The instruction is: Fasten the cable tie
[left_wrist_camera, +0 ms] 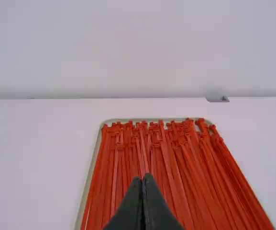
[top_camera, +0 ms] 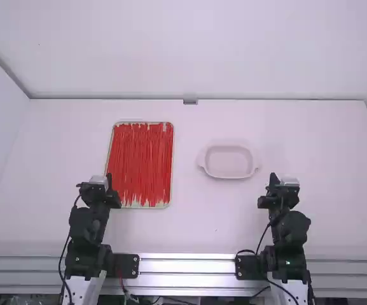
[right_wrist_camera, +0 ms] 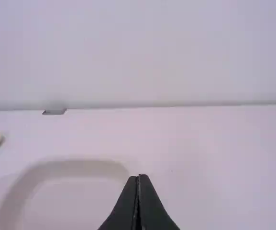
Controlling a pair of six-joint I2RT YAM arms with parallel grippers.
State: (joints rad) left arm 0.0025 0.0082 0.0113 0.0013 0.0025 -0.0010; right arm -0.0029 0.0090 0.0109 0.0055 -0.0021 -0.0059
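White tabletop (top_camera: 310, 140) under both arms. Left pincer (left_wrist_camera: 143, 180), fingers pressed together on nothing, hangs over the near end of a tray (left_wrist_camera: 90, 167) packed with red cable ties (top_camera: 142, 164). Beside it sits a white dish (top_camera: 228, 161). Right pincer (right_wrist_camera: 138, 178), likewise closed, hovers near the dish.

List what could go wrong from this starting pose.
1. The red cable ties lie packed tight in the tray. The left gripper, shut now, might lift several at once or none.
2. The white dish blends into the table, so a placement could miss it.
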